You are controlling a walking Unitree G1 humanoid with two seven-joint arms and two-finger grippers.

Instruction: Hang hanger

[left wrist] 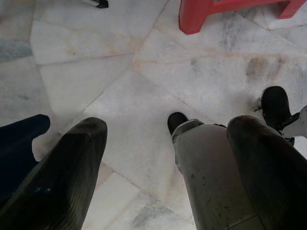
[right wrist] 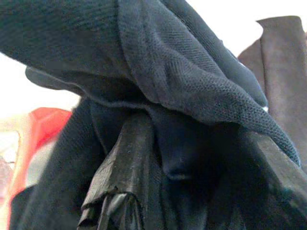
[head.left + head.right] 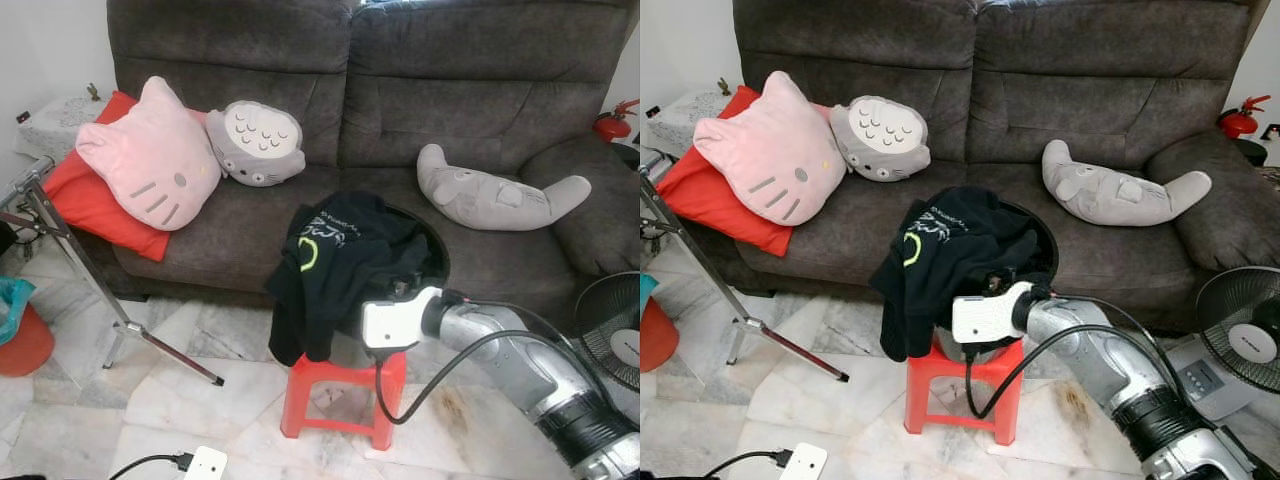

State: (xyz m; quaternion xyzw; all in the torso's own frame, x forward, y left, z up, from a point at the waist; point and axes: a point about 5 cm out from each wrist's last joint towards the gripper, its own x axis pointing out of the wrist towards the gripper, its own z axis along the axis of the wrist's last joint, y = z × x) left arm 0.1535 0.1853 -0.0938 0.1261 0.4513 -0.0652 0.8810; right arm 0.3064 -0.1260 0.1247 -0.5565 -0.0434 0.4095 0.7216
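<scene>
Marble floor (image 3: 180, 390) fronts a grey sofa (image 3: 400, 90); a red stool (image 3: 340, 395) there carries a basket (image 3: 1045, 245) heaped with black clothing (image 3: 335, 260), and no hanger can be made out. Right gripper (image 2: 192, 182) reaches level into the heap, fingers apart around a fold; it should probe gently beneath for the hanger. Left gripper (image 1: 168, 167) hangs open over the floor.

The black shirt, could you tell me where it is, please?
The black shirt is draped over the red stool before the sofa, at the right pincer.
</scene>
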